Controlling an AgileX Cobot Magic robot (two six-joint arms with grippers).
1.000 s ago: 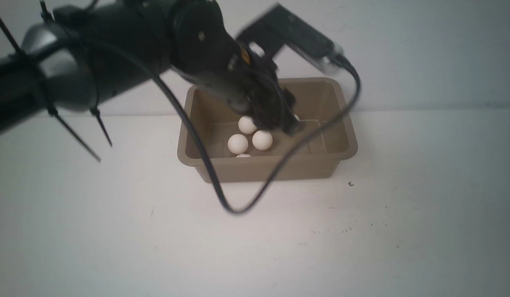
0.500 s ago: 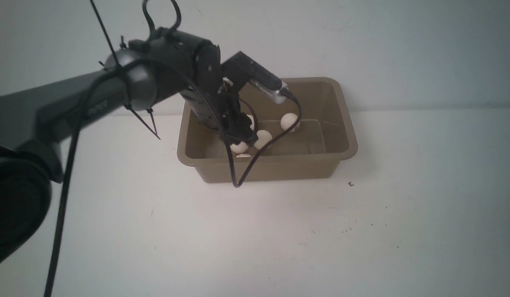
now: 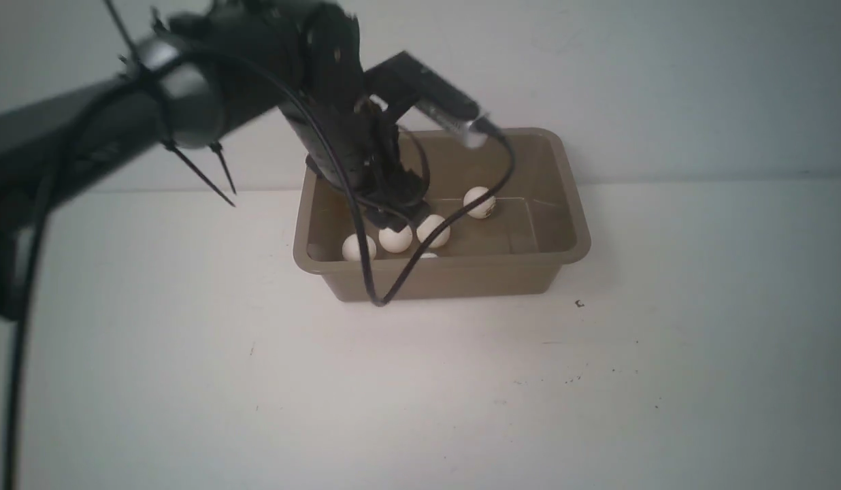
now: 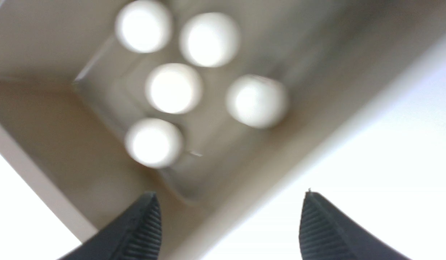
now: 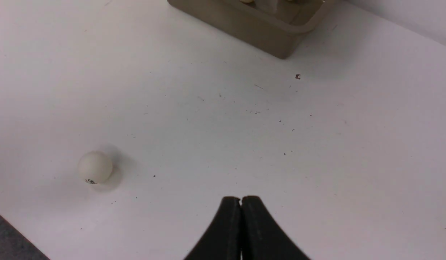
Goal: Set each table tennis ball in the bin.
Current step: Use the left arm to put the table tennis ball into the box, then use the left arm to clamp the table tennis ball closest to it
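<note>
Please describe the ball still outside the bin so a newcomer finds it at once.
Start at the brown bin on the white table. Away from it, on bare tabletop, lies one off-white ball. Unlike the other balls, it is outside the bin, with nothing near it.

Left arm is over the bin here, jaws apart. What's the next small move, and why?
Probably lift the left gripper clear of the bin: its jaws are open and empty, five balls lie inside, and a sixth ball sits on the table, seen from the shut right gripper.
</note>
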